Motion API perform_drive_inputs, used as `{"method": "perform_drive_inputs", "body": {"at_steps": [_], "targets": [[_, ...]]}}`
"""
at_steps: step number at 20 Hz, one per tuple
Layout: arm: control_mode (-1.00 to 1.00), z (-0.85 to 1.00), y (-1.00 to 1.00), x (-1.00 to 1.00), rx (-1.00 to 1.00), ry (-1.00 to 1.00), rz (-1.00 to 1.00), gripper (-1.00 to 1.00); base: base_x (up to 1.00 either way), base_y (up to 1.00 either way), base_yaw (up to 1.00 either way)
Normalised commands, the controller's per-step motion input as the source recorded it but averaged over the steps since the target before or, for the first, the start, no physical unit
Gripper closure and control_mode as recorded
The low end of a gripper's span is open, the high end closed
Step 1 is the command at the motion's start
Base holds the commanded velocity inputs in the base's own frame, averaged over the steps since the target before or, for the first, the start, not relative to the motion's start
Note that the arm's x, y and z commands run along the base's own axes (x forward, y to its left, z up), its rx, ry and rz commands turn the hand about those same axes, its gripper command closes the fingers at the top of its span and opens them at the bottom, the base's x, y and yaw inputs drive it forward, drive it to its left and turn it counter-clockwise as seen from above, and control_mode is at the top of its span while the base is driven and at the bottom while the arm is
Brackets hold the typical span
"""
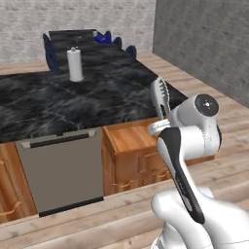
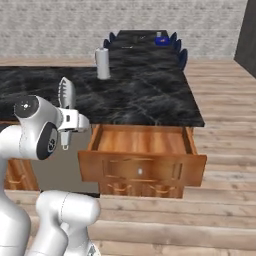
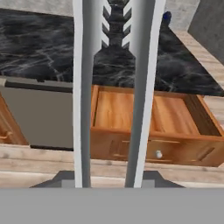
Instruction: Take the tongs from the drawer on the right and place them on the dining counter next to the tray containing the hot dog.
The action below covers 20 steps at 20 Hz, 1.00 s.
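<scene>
tongs [image 3: 111, 92] | clamped in gripper [image 3: 107, 177] | in front of open drawer [image 3: 148, 118]

Broad black marble counter [image 1: 58, 102] over orange-brown wood cabinets [image 1: 131, 155]. White paper towel roll [image 1: 75, 64] upright on far part of that top, twd the centre; seen also in right base view [image 2: 102, 63]. Grey dishwasher front [image 1: 61, 172] w/ dark bar handle, set under the counter, left side; flanked by wood cabinet doors w/ curved orange handles [image 1: 9, 210]. Light wood plank floor [image 1: 97, 219] in front. Pale grey brick wall [image 2: 60, 25] at far end. Darker grey wall [image 1: 204, 44] on right.
</scene>
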Motion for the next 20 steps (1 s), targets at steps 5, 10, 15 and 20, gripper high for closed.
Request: {"method": "perform_drive_inputs", "body": {"at_steps": [5,10,15,20], "targets": [[1.00,0.00,0.00,0.00,0.00,0.00,0.00,1.00,0.17,-1.00,-0.13],[1.00,0.00,0.00,0.00,0.00,0.00,0.00,1.00,0.34,-1.00,-0.09],[1.00,0.00,0.00,0.00,0.00,0.00,0.00,1.00,0.38,-1.00,-0.08],[1.00,0.00,0.00,0.00,0.00,0.00,0.00,1.00,0.48,-1.00,-0.08]]}}
